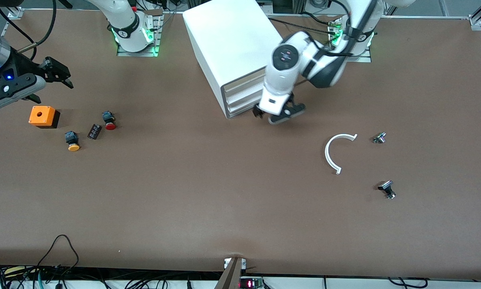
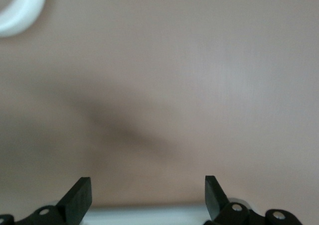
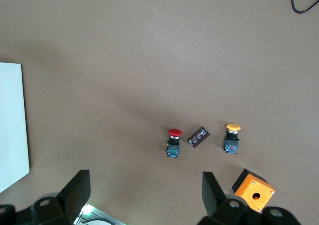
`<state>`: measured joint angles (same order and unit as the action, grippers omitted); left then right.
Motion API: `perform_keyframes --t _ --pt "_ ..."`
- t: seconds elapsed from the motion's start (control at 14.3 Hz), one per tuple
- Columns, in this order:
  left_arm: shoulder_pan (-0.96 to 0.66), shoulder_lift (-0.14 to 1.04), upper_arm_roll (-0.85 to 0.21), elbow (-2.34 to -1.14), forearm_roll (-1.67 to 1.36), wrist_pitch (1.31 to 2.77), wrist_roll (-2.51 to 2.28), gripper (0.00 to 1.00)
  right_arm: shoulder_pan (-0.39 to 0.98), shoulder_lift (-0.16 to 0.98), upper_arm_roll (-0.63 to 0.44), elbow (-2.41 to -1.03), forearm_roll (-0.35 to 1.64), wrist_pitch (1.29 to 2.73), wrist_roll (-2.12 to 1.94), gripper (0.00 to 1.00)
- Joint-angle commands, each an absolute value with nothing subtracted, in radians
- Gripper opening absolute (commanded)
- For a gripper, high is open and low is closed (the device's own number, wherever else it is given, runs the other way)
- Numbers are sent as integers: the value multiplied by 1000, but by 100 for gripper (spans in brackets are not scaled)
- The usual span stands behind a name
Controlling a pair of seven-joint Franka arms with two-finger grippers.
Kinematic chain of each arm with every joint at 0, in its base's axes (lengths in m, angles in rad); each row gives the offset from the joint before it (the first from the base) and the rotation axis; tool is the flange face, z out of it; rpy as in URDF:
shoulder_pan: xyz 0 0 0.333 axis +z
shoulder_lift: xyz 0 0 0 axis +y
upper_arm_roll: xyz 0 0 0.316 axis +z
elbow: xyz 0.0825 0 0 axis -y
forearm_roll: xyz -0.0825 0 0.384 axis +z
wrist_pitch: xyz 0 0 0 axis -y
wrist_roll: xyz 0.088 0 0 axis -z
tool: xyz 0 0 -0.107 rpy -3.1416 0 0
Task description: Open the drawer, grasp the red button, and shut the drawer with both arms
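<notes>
On the table, button (image 1: 109,120) lies sideways, red cap toward the front camera.

You're looking at a matt brown table (image 1: 208,192), smooth like paper or felt. On it, the cabinet (image 1: 228,44) looks smooth white plastic with a faint sheen. The button (image 1: 109,120) has a glossy red cap; near it, the orange box (image 1: 42,115) looks matt plastic.

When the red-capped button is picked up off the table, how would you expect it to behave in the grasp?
The red-capped button lies on its side, and its round cap suggests it may roll if nudged. It looks small and rigid, so probably light. Its squarish black-and-blue body likely offers a steadier hold than the cap.
</notes>
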<state>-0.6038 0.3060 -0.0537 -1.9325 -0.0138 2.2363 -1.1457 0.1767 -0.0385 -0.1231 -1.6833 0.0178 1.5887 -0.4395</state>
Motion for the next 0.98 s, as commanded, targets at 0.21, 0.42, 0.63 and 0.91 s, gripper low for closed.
perform_keyframes --t 0.21,0.42,0.63,0.91 --pt "-396 273 -66 -1786 109 2042 -1108 100 163 -22 -107 -1625 0 1577 -439 99" --pt "-278 218 -69 -1784 109 1993 -932 100 160 -5 -109 -1614 12 1575 -437 99" --pt "-167 164 -71 -1782 100 1928 -734 100 161 -3 -109 -1612 14 1585 -433 99" --pt "-49 114 -69 -1750 60 1806 -461 100 155 -5 -112 -1615 14 1574 -425 99"
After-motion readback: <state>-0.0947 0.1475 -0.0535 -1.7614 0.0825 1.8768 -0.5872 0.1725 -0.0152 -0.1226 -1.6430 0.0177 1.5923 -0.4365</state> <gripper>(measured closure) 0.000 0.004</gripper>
